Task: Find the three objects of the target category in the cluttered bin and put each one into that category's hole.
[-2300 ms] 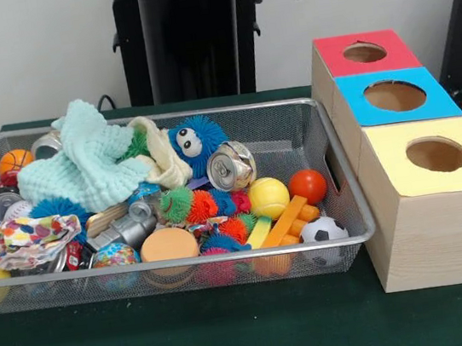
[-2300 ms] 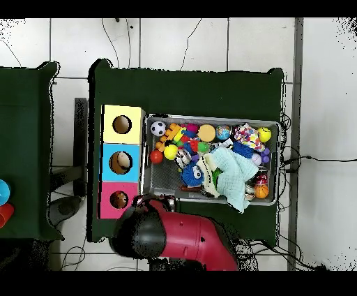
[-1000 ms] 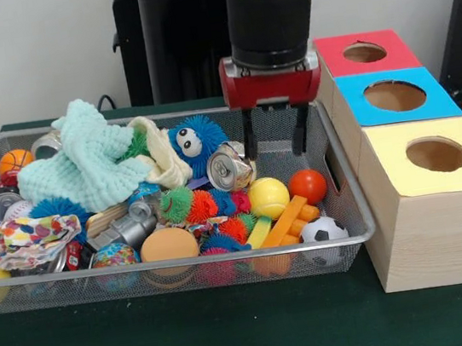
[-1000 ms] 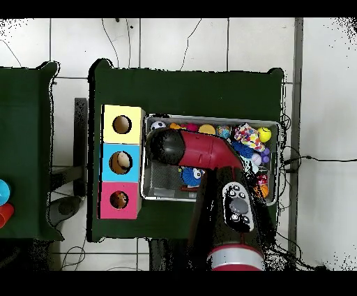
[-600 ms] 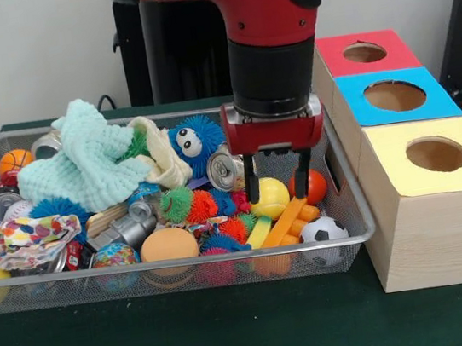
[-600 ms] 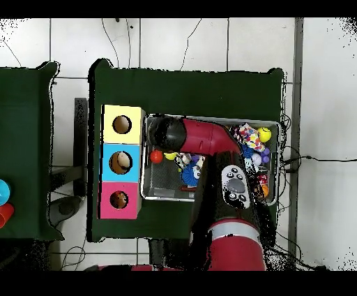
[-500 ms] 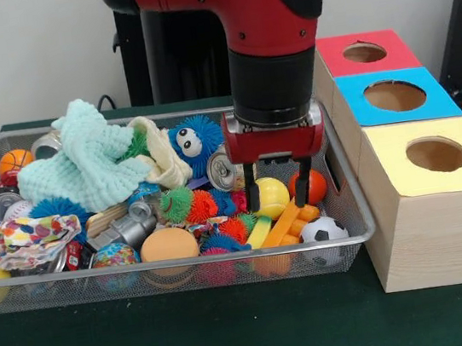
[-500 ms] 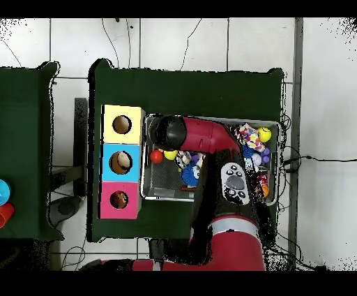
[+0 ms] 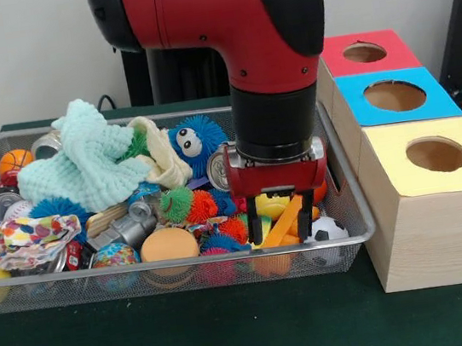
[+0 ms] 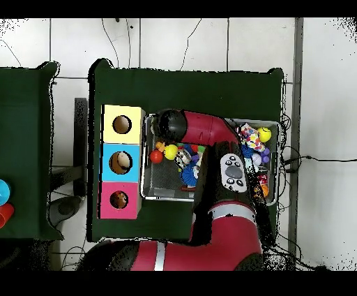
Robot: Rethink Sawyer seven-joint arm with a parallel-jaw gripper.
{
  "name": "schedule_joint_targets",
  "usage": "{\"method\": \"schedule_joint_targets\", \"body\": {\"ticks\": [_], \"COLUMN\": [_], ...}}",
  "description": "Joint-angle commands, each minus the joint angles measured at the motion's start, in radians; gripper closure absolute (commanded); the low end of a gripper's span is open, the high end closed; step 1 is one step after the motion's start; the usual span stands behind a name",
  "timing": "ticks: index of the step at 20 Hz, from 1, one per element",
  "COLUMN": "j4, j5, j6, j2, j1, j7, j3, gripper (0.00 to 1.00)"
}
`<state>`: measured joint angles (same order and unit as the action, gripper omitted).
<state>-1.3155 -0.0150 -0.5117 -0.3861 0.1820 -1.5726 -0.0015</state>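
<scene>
A: What is the big silver thing on the bench (image 9: pixel 237 336)?

B: That is the bin (image 9: pixel 185 276). It is a shallow wire basket with a rectangular rim, and you can see through its mesh. It sits on dark green cloth.

A: Where are the soft cloths?

B: The mint-green cloth (image 9: pixel 83 163) is bumpy like a waffle. It lies in a heap at the back of the bin, on the left in the front view. The cream cloth (image 9: pixel 165 161) is tucked against it, next to a fuzzy blue ball with eyes (image 9: pixel 195 142). The dotted cloth (image 9: pixel 29 238) is white with many coloured spots. It lies crumpled at the front left.

A: And the hole?

B: The hole (image 9: pixel 436 154) is a round cut in the yellow top of a pale wood box (image 9: pixel 432 222). That box stands just beside the bin. A blue-topped box (image 9: pixel 394 97) and a red-topped box (image 9: pixel 365 53) stand behind it.

A: What is the arm doing?

B: The red and black arm (image 9: pixel 228 27) reaches down into the bin. The end effector (image 9: pixel 280 218) has its two fingers spread apart, with nothing held. They hang over a long orange block (image 9: pixel 283 224), beside a yellow ball (image 9: pixel 272 204) and a soccer ball (image 9: pixel 327 230). Spiky rubber balls (image 9: pixel 205 205) lie close by.
</scene>
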Motion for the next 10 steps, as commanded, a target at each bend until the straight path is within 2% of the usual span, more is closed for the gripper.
{"method": "schedule_joint_targets", "body": {"ticks": [1, 4, 10], "j4": [0.12, 0.161, 0.193], "j5": [-0.046, -0.05, -0.076], "j6": [-0.075, -0.104, -0.123], "j2": [0.089, 0.121, 0.151], "j1": [0.033, 0.044, 0.054], "j7": [0.051, 0.086, 0.106], "j3": [0.118, 0.145, 0.176], "gripper": [0.0, 0.0, 0.0]}}
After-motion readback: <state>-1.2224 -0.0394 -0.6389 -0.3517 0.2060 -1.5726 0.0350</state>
